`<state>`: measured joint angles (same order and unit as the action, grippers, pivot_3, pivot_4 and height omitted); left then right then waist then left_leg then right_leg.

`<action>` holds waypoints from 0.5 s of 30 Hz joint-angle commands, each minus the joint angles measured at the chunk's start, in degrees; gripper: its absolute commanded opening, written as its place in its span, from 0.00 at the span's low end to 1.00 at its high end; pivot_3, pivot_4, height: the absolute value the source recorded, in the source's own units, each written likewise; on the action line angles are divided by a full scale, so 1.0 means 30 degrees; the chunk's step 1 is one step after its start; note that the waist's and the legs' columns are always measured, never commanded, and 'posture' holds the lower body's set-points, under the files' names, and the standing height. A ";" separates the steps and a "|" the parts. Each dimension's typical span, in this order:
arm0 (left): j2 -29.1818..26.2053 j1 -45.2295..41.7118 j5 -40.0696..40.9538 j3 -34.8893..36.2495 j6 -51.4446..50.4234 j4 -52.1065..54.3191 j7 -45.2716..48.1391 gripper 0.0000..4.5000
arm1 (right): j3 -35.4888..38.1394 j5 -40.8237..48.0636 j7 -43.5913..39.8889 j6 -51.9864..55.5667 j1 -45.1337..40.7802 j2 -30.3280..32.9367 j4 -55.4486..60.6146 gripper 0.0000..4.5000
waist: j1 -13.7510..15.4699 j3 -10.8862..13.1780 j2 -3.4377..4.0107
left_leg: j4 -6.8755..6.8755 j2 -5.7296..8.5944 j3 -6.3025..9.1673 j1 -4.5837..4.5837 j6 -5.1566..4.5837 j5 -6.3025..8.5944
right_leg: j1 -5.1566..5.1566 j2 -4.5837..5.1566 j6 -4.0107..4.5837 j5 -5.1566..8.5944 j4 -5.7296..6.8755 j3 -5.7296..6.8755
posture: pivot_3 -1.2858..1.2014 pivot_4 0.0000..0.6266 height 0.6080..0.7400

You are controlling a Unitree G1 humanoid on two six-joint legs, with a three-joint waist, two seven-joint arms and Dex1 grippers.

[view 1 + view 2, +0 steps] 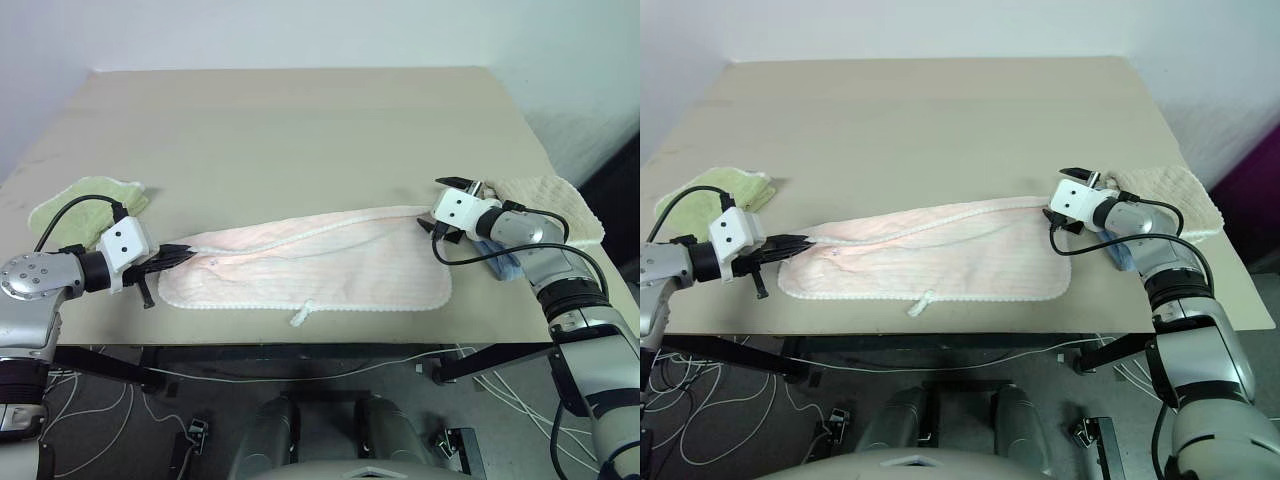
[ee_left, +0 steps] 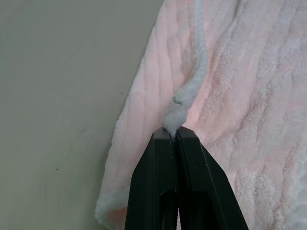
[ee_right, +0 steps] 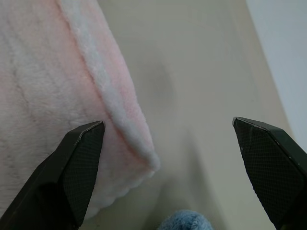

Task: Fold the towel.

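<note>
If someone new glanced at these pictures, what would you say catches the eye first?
The pale pink towel stretched across the table's near edge, its left corner pinched in the shut left gripper. The open right gripper hovers at its right corner, and a light green towel and a beige towel lie folded at either side.

A broad, matte beige rectangular table (image 1: 300, 120) stands against a plain white wall (image 1: 300, 30), evenly lit with soft shadows. Beneath its front edge, dark metal frame bars (image 1: 100, 365) cross a grey floor (image 1: 120, 440) strewn with loose white cables (image 1: 330, 368).
</note>
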<state>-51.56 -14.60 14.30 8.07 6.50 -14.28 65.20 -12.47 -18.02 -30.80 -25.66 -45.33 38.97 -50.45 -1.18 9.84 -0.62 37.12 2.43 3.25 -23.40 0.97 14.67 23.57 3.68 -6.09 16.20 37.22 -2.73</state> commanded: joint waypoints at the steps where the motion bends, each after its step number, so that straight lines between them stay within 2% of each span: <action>1: 0.0006 0.0086 0.0287 0.0406 -0.0104 0.0803 -0.0179 0.01 | -0.0171 -0.0427 0.0569 -0.0652 -0.0448 -0.0237 -0.0668 1.00 | -0.0011 -0.0001 -0.0002 | 0.0001 0.0000 0.0000 0.0002 0.0000 0.0000 | -0.0005 -0.0001 0.0000 0.0000 0.0000 0.0000 | 0.52 0.24 1.00; 5: 0.0057 0.0144 0.0240 0.0357 -0.0125 0.0823 -0.0191 0.00 | -0.0191 -0.0382 0.0350 -0.0970 -0.0454 -0.0329 -0.0899 0.80 | -0.0012 -0.0001 -0.0001 | 0.0002 -0.0001 0.0001 0.0005 0.0000 0.0000 | -0.0008 -0.0002 0.0000 0.0000 0.0000 0.0001 | 0.52 0.24 1.00; 15: 0.0280 0.0126 0.0100 0.0204 -0.0057 0.0757 -0.0300 0.00 | -0.0259 -0.0402 0.0128 -0.1126 -0.0319 -0.0423 -0.0951 0.01 | -0.0006 0.0000 0.0000 | 0.0002 0.0000 0.0001 0.0004 0.0000 0.0000 | -0.0007 -0.0002 0.0000 0.0000 0.0000 0.0000 | 0.52 0.24 1.00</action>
<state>-50.56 -14.17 14.28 7.99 5.72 -13.41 64.60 -13.53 -19.47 -30.39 -28.25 -45.81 37.66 -53.90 -1.20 9.84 -0.62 37.12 2.43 3.25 -23.39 0.97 14.67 23.55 3.68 -6.09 16.20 37.22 -2.72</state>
